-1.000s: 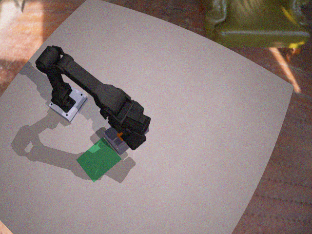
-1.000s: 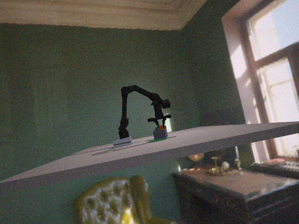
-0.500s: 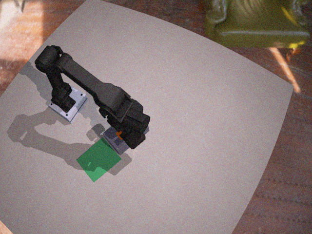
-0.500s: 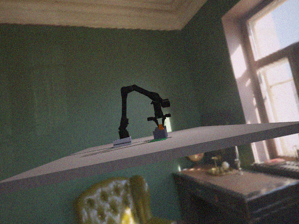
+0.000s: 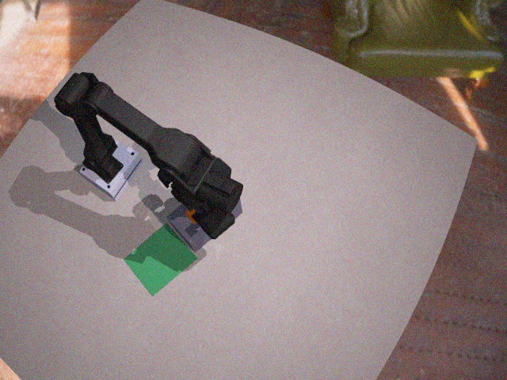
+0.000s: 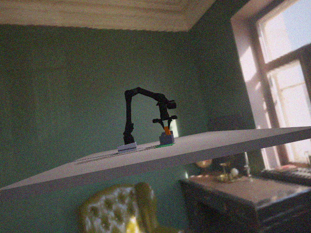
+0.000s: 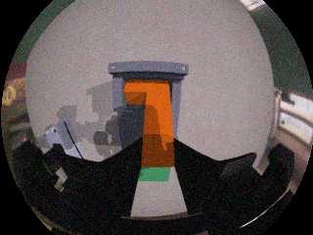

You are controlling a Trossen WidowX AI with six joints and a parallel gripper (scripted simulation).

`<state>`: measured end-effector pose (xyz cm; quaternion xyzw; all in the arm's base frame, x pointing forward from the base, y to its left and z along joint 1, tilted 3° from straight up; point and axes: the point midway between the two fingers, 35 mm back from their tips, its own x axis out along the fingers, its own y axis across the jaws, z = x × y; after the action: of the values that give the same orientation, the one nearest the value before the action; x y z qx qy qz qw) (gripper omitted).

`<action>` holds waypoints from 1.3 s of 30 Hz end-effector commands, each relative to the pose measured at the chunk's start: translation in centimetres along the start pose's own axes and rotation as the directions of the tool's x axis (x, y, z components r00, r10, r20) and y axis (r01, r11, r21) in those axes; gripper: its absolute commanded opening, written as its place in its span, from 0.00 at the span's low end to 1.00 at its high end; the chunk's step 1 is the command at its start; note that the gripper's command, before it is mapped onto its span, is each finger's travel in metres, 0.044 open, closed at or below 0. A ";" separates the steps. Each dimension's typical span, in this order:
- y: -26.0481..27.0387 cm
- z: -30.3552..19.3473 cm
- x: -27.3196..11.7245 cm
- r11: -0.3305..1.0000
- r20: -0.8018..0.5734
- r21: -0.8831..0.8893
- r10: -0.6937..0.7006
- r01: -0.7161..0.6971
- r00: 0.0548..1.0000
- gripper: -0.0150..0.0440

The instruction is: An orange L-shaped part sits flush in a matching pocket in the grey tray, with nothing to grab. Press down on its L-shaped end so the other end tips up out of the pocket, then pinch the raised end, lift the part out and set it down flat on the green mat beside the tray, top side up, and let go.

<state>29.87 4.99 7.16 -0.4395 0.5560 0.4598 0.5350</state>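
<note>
The orange L-shaped part is tilted, with its straight end raised between my fingertips. In the exterior view much of it stands above the grey tray. Its L-shaped end is lower, by the tray's screwed end wall in the wrist view; I cannot tell whether it still touches the pocket. My gripper is shut on the raised end, above the tray. In the top view the arm hides the fingertips. The green mat lies flat beside the tray with nothing on it.
The arm's pale base plate stands on the table, to one side of the tray and mat. The arm's shadow falls across the table and part of the mat. A chair and a cabinet stand beyond the table.
</note>
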 end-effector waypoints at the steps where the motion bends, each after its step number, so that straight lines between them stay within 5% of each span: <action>1: -0.2 0.1 -0.9 1.000 0.007 -0.004 -0.007 0.007 1.000 0.25; 39: -0.1 0.0 -5.7 1.000 0.007 -0.004 -0.007 0.007 1.000 0.25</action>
<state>30.14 4.97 12.50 -0.4404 0.5545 0.4591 0.5364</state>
